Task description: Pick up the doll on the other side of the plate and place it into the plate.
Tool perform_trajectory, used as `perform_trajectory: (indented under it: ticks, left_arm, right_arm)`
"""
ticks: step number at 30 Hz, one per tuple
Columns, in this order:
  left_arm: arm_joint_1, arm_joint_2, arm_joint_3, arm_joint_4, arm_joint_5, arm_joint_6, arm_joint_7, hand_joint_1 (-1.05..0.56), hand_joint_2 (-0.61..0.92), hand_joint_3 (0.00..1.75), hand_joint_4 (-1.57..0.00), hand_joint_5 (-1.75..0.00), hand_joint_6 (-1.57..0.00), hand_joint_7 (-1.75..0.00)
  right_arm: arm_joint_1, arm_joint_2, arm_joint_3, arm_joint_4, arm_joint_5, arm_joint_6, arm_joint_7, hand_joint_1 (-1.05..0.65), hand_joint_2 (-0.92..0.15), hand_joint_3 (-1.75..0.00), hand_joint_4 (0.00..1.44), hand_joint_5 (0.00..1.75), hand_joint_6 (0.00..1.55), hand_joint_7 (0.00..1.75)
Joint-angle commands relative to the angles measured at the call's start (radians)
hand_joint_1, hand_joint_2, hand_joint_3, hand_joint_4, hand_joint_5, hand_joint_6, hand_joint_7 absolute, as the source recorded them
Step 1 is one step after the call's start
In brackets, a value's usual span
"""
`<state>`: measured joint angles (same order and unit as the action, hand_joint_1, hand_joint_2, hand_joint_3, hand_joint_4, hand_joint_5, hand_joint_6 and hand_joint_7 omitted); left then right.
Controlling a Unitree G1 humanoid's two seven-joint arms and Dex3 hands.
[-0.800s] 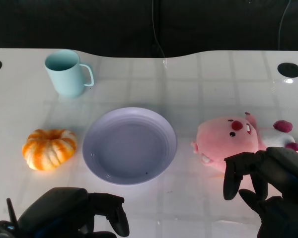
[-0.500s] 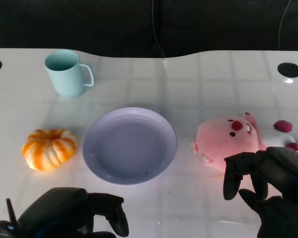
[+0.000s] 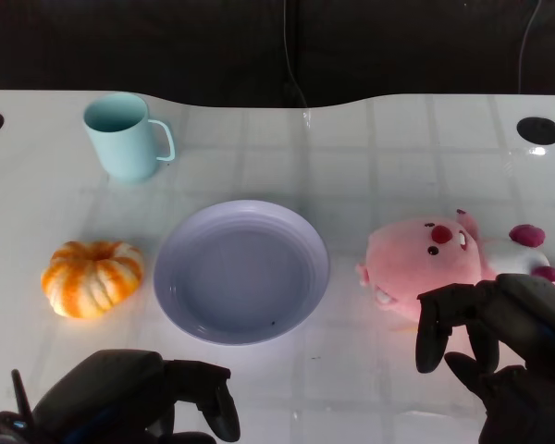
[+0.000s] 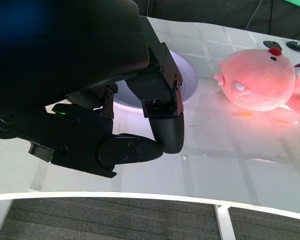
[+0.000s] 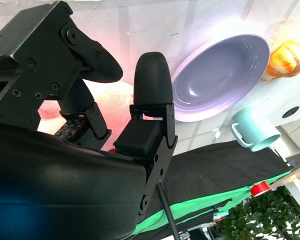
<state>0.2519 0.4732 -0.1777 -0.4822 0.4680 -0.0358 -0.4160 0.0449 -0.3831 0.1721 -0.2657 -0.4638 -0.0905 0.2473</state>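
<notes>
Right hand: the right hand (image 3: 499, 347) hovers at the near right of the bench (image 3: 398, 157), just over the doll's near edge; its fingers (image 3: 432, 324) are nearly closed and curved downward, and it holds nothing.
Left hand: the left hand (image 3: 134, 398) sits low at the near left, fingers curled inward around nothing, as the left wrist view shows (image 4: 140, 115).
Doll: the pink plush doll (image 3: 435, 254) lies on its side on the bench, to the right of the plate and apart from it.
Plate: the lavender plate (image 3: 180, 305) sits at the middle of the bench with nothing in it.
Pumpkin: an orange pumpkin (image 3: 91, 276) rests just left of the plate.
Mug: a light blue mug (image 3: 122, 136) stands farther back on the left.
</notes>
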Motion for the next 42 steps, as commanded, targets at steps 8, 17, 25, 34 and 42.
perform_trajectory:
  ticks: [8, 17, 25, 34, 42]
  left_arm:
    - [-0.001, 0.018, 0.007, 0.003, 0.005, 0.000, -0.004, -0.32, 0.92, 0.39, -0.65, -1.47, -0.71, -0.92]
    - [-0.002, 0.021, 0.010, 0.004, -0.005, 0.004, -0.011, -0.31, 0.92, 0.39, -0.64, -1.44, -0.72, -0.92]
    - [0.003, 0.025, 0.014, 0.013, 0.005, -0.017, 0.001, -0.32, 0.92, 0.39, -0.67, -1.43, -0.73, -0.91]
    - [0.000, 0.024, 0.013, 0.022, -0.003, -0.022, -0.002, -0.31, 0.92, 0.39, -0.66, -1.43, -0.72, -0.92]
    - [-0.005, 0.018, 0.004, 0.019, 0.005, -0.007, -0.007, -0.31, 0.92, 0.39, -0.65, -1.42, -0.72, -0.92]
  right_arm:
    - [-0.007, 0.002, -0.013, -0.010, 0.001, 0.007, -0.016, -0.01, -0.28, -1.31, 0.88, 1.68, 0.89, 1.17]
    - [-0.005, 0.036, -0.048, -0.065, 0.010, 0.034, -0.052, -0.03, -0.46, -0.79, 0.78, 1.14, 0.85, 0.65]
    - [-0.020, 0.030, -0.086, -0.094, 0.001, 0.006, -0.089, -0.29, -0.75, -0.24, 0.49, 0.92, 0.61, 0.30]
    - [-0.045, -0.003, -0.110, -0.144, -0.046, 0.094, -0.039, -0.46, -0.84, -0.03, 0.13, 0.77, 0.31, 0.09]
    - [-0.070, -0.041, -0.092, -0.196, -0.151, 0.239, 0.059, -0.63, -0.84, 0.00, 0.00, 0.65, 0.13, 0.00]
